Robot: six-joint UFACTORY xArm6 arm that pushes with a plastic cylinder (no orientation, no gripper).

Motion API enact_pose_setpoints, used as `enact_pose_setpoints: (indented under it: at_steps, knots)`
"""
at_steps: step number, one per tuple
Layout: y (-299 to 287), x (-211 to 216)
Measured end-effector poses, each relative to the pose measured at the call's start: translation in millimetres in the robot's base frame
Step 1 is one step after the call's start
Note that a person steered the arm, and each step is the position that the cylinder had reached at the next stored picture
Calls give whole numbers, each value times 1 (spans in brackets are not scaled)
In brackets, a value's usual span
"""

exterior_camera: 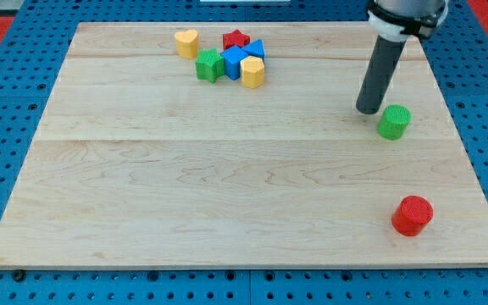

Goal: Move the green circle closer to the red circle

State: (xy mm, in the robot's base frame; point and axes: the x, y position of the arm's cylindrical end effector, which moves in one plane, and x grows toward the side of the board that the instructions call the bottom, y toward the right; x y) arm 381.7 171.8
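Observation:
The green circle (394, 122) sits on the wooden board at the view's right, above the middle. The red circle (413, 215) sits near the view's bottom right, well below the green one. My tip (368, 110) rests on the board just left of the green circle and slightly above it, a small gap apart from it. The dark rod rises from there to the view's top.
A cluster of blocks lies at the view's top centre: a yellow heart (186, 42), a red star (236, 39), a green block (209, 65), blue blocks (241, 59) and a yellow block (253, 73). The board's right edge (468, 169) runs close to both circles.

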Motion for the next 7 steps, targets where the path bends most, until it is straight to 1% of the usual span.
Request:
enact_pose_setpoints:
  at_steps: [1, 2, 3, 4, 5, 6, 7]
  knots:
    - [10, -3]
    - [23, 16]
    - [26, 52]
    - [26, 43]
    - [39, 30]
    - [49, 44]
    - [49, 81]
